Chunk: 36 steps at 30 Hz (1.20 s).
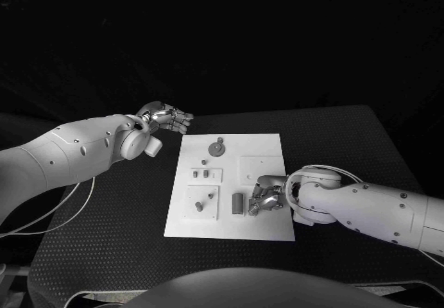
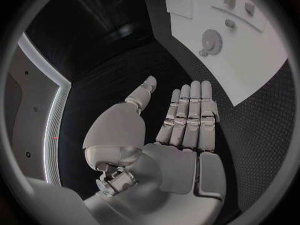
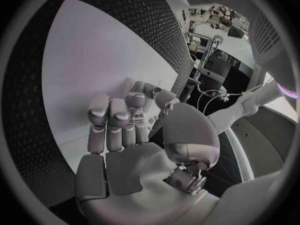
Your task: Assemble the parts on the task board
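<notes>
While the left hand (image 1: 165,119) hovers off the task board (image 1: 268,144) at about ten o'clock, fingers straight and apart and holding nothing, the right hand (image 1: 266,196) hovers over the board near four o'clock with fingers curled; I cannot tell whether it grips anything. Grey parts lie on the board: a gear-shaped piece (image 1: 215,149) toward twelve o'clock, a small block (image 1: 238,203) just beside the right hand.

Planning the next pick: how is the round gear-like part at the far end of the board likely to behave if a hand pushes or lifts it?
The gear-like part lies flat on the task board, so a push would probably slide it, not tip it. It looks thin and low, so likely hard to get fingers under. Stood on edge, its round outline suggests it could roll.
</notes>
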{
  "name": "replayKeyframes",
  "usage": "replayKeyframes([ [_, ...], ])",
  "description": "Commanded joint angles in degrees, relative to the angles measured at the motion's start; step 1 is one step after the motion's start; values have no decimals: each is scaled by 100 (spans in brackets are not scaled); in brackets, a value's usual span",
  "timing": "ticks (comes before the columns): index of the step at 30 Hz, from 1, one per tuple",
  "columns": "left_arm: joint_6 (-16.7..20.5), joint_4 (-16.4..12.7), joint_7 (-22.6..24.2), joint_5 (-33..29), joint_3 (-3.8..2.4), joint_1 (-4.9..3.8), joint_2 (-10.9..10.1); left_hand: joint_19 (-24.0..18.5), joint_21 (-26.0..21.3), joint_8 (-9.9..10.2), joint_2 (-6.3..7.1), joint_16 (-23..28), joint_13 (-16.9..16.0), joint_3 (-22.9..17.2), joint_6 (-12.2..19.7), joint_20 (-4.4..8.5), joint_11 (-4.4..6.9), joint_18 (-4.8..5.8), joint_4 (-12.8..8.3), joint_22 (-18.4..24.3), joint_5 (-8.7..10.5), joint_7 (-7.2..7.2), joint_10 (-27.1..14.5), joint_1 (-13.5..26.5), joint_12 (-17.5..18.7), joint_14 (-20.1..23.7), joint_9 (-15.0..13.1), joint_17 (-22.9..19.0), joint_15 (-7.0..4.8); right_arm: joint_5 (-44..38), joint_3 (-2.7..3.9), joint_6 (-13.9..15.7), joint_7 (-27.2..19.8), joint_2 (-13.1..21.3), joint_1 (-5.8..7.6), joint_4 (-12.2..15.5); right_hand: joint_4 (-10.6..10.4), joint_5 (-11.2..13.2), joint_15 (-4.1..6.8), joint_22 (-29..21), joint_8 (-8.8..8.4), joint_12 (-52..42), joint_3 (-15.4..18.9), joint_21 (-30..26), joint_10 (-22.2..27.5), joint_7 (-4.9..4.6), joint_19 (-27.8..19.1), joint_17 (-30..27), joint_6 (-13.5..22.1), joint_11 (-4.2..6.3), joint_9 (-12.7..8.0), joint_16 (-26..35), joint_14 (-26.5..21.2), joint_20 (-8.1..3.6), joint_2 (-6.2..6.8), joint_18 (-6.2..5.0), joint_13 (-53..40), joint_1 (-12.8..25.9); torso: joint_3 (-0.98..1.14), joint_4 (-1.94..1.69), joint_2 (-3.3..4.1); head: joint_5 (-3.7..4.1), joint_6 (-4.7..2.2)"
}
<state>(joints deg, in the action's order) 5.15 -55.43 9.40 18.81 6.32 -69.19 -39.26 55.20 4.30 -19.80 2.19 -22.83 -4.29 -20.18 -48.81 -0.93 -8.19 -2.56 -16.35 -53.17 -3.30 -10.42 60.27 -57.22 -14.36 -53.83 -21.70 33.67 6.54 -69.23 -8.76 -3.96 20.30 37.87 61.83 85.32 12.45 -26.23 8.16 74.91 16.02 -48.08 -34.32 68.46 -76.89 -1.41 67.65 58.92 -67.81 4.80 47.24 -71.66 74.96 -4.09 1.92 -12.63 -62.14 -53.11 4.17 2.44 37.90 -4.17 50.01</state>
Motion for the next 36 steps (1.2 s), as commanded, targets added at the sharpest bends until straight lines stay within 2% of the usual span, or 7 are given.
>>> replayKeyframes([
  [1, -59, -15, 30, 17, -3, -5, 5, -19, 28, 10, 6, 36, 8, -42, 33, -1, -10, -115, -9, -8, 6, 5, -32, 62, -22, -32, 7, 6, 12, -256, -35, -248, 93, -5, -40, -48, 92, -30, 4, 81, -24, 39, -19, 23, 17, -30, -20, -10, 1, -28, -4, -30, -8, 2, -158, -237, -6, -118, -1, 1, -1, 4, -1],
  [13, -54, -18, 30, 21, -3, -5, 1, -19, 29, 9, 7, 39, 8, -44, 33, 0, -10, -115, -10, -9, 6, 6, -32, 60, -23, -33, 7, 11, 12, -623, -39, -561, 165, -3, -41, -31, 229, -30, -9, 77, -35, 49, -58, 25, 18, -30, -26, -20, -1, -28, 0, -29, -10, 11, -176, -237, -5, -165, 1, 1, -6, -5, -1],
  [29, -50, -11, 27, 21, -2, -5, 9, -19, 29, 9, 8, 43, 8, -45, 34, -1, -10, -115, -9, -11, 7, 5, -32, 61, -24, -35, 7, 17, 12, -513, -39, -358, 186, 22, -41, -84, 232, -26, -17, 74, -38, 53, -55, 25, 15, -33, -23, -24, -6, -31, 0, -29, -9, 21, -199, -237, -2, -147, 1, 2, -5, 15, -1],
  [36, -39, -14, 42, 21, -2, -5, 11, -19, 29, 8, 9, 45, 8, -46, 35, -1, -10, -114, -9, -11, 7, 5, -33, 62, -25, -35, 7, 19, 12, -366, -35, -268, 139, 157, -39, 21, 232, -25, -21, 71, -42, 55, -39, 24, 12, -35, -22, -29, -7, -33, 0, -27, -9, 28, -163, -237, -2, -113, -3, 3, -7, 5, -1],
])
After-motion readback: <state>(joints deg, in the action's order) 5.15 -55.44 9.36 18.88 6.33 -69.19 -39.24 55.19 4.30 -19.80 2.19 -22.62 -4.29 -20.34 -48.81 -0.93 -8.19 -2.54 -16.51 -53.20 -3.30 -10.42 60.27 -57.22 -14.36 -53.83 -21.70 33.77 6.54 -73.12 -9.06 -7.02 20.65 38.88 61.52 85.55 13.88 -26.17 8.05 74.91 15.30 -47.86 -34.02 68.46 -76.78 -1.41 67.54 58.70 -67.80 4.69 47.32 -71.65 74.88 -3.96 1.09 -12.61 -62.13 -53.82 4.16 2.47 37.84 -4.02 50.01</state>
